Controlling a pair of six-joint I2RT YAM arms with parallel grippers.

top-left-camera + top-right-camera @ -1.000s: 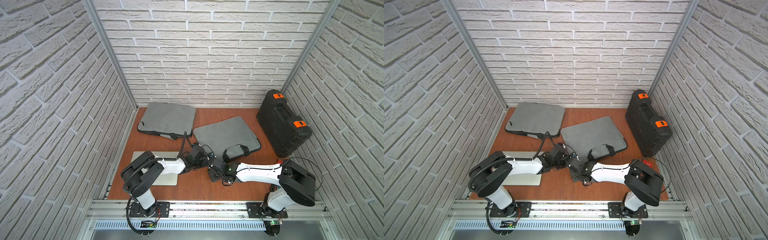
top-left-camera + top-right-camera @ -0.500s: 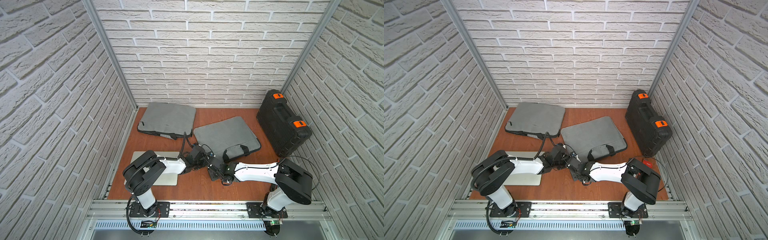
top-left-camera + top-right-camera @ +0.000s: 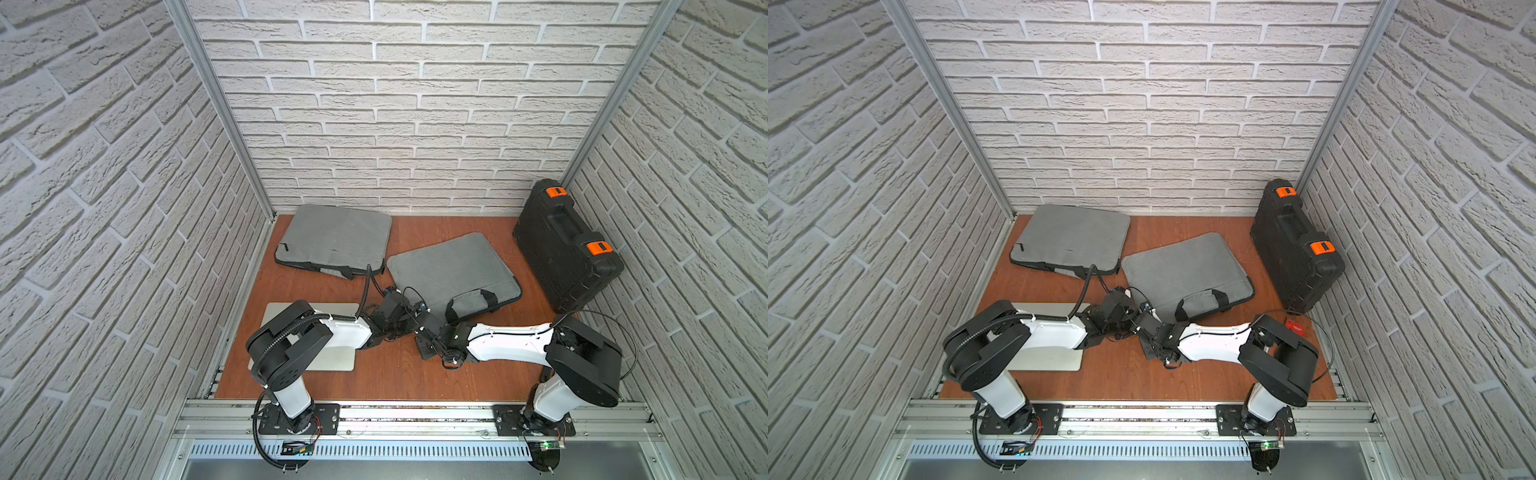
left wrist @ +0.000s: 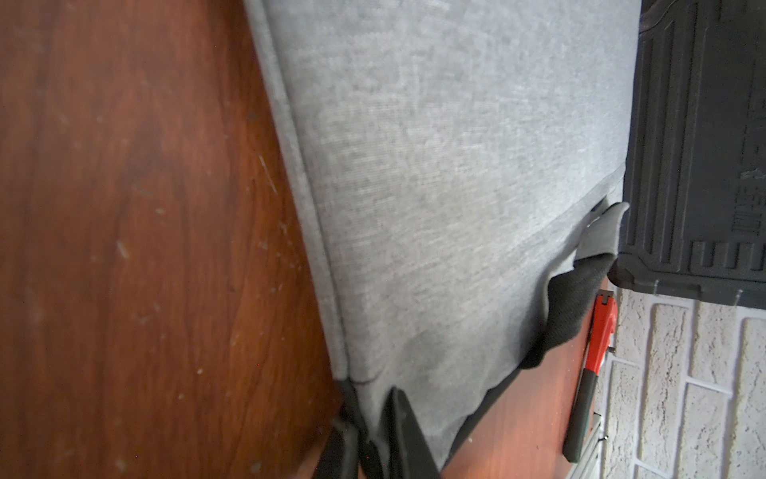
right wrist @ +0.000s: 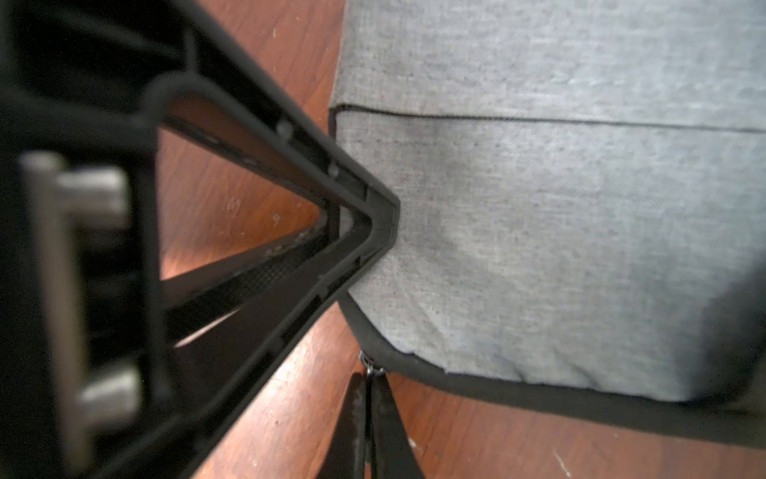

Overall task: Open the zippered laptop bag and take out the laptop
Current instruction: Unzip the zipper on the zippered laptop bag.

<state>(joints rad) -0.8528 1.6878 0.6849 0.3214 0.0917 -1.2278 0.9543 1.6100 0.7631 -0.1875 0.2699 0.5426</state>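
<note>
Currently the laptop bag (image 3: pixel 449 266) lies flat at the middle of the table (image 3: pixel 395 382), its handle toward the robot, and both arms meet at its near left corner. The left gripper (image 4: pixel 369 439) is nearly closed, pinching the bag's corner fabric. The right gripper (image 5: pixel 369 398) is fully closed on the zipper pull (image 5: pixel 368 367) at that corner. A silver laptop (image 3: pixel 332 359) lies flat under the left arm.

Wooden tabletop (image 3: pixel 395 374) with laptop bag (image 3: pixel 453 266), second grey bag (image 3: pixel 336 237), silver laptop (image 3: pixel 338 359), black case (image 3: pixel 561 249) (orange latches (image 3: pixel 599 248))
</note>
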